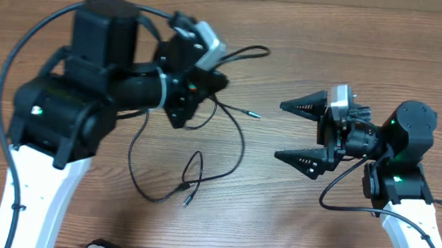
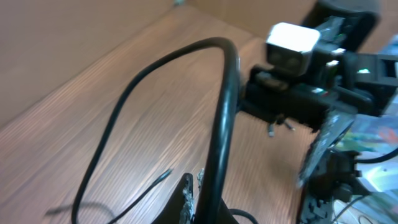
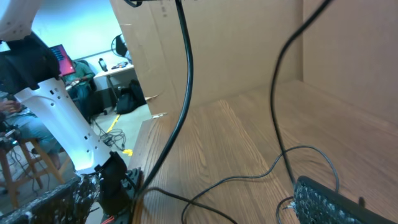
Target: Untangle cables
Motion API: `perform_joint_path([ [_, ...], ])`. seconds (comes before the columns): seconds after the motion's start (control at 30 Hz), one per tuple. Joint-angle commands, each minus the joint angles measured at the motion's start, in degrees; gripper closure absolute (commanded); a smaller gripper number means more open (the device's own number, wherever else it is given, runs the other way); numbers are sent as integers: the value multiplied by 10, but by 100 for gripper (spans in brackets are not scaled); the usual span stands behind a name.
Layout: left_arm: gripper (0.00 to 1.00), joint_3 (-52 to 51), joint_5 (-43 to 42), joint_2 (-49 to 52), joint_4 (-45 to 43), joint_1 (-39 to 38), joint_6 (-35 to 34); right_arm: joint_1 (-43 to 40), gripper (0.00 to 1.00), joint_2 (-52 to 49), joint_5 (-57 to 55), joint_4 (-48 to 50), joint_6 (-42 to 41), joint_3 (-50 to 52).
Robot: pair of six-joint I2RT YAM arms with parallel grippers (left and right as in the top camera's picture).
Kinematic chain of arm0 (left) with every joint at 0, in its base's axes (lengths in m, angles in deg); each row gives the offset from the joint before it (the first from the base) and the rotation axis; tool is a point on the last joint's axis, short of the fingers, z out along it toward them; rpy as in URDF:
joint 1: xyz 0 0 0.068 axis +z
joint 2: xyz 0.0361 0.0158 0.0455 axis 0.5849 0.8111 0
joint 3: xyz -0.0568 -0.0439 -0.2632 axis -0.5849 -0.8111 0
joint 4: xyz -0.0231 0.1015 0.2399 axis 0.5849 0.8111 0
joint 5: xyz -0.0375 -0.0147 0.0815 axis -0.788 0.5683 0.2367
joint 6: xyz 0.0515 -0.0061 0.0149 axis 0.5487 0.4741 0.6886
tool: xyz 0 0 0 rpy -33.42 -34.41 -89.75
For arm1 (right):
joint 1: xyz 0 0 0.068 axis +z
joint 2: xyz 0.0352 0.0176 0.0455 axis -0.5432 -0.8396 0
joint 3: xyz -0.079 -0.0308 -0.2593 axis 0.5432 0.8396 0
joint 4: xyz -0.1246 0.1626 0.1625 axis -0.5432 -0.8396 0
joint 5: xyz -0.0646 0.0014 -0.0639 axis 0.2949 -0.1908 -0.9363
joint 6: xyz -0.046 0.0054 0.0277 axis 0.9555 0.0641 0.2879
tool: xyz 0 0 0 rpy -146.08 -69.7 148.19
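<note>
The left gripper (image 1: pixel 206 87) is closed on the cables (image 2: pixel 227 99) - one strand arches up from between its fingers, and the remaining loops trail across the table (image 1: pixel 357 39) below and beside it. The right gripper (image 1: pixel 281 130) sits right of the loops - jaws spread wide, holding nothing.

Even indoor light, blurred left-wrist view.

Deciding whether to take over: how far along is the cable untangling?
Partly done. One plug end already lies free on the table. In hand: the left gripper has a cable raised, though its grip is unclear; the right gripper is open and empty. Left: the cables still cross by the small loop and need pulling apart.
</note>
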Motion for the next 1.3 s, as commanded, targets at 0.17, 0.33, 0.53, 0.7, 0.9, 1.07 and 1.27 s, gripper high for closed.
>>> perform_joint_path([
  [0.17,96,6,76,22,-53,-110,-66,10,0,4,-41,5,-16,-2],
  [0.33,96,6,128,33,-89,-156,-115,10,0,4,-84,0,-32,-2],
  [0.53,96,6,160,36,-120,-199,-138,11,0,4,-115,-12,-34,-2],
  [0.7,96,5,158,44,-127,-219,-138,11,0,4,-114,-10,-33,-2],
  [0.9,96,5,125,44,-139,-243,-138,11,1,4,-114,36,-26,-2],
  [1.07,96,5,80,44,-148,-244,-138,11,24,4,-114,58,-14,-2],
  [1.27,96,5,85,44,-154,-244,-138,11,96,4,-90,55,-14,-2],
])
